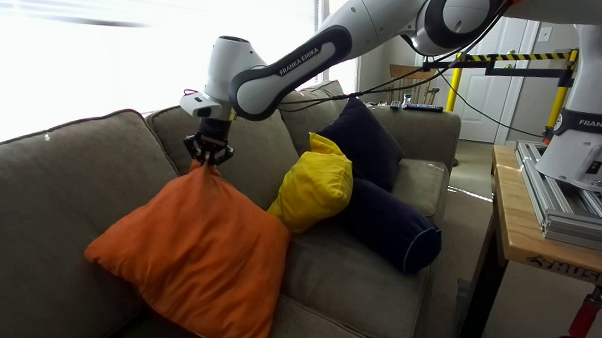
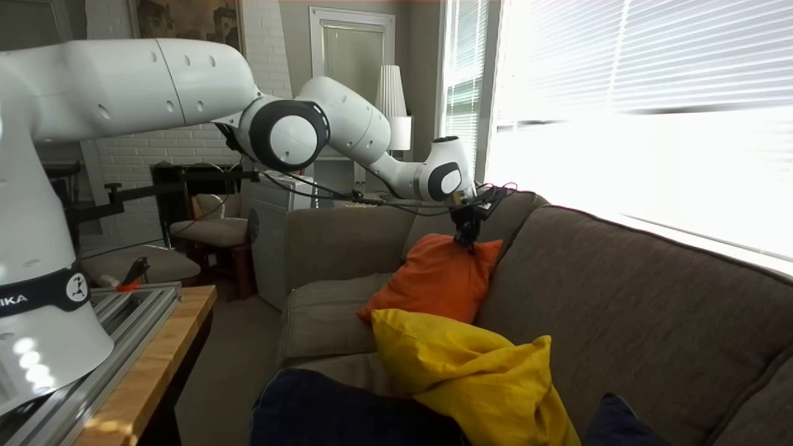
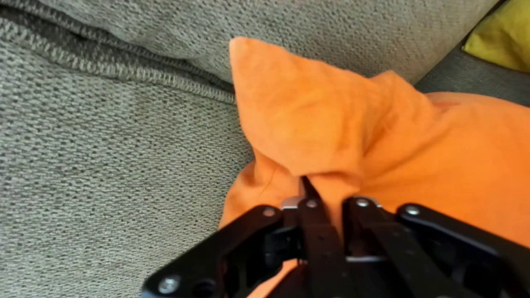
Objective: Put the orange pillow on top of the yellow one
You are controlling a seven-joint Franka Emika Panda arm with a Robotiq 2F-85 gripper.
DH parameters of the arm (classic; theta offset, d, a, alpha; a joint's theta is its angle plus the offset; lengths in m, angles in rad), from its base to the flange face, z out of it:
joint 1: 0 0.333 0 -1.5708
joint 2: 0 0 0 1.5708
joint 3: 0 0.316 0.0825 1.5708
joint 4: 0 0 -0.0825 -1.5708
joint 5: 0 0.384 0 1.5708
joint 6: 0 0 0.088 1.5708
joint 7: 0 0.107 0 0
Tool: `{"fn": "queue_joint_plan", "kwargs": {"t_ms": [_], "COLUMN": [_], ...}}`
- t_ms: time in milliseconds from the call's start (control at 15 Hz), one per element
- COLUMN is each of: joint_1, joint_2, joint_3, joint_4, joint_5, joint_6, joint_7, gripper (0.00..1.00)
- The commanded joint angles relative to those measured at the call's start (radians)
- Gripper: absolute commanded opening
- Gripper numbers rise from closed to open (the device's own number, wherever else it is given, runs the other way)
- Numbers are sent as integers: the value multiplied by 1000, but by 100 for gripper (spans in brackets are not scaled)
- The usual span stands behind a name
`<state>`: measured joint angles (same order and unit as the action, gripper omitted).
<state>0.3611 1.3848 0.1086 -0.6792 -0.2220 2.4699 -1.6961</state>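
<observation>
The large orange pillow leans against the sofa back, its upper part bunched up at my gripper. It also shows in an exterior view and fills the right of the wrist view. In the wrist view the gripper is shut on a pinched fold of orange fabric; the fingertips are partly hidden in the cloth. The smaller yellow pillow lies beside the orange one, close to its side corner. It is in the foreground of an exterior view and at the top right of the wrist view.
A navy cushion leans behind the yellow pillow. A navy bolster lies on the seat in front of it. The sofa back rises behind the pillows. A wooden table bears the robot base. Cables hang along the arm.
</observation>
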Motion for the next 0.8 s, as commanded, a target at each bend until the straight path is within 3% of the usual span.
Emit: {"fn": "queue_joint_plan", "kwargs": {"t_ms": [0,733], "joint_1": [11,144], "joint_2": [-33,-238], "joint_3": [-29,-307], "joint_4": [-3,-71], "joint_5": [-18,-61], "joint_6": [18,21], "joint_7": [29,341], "gripper": [2,2]}}
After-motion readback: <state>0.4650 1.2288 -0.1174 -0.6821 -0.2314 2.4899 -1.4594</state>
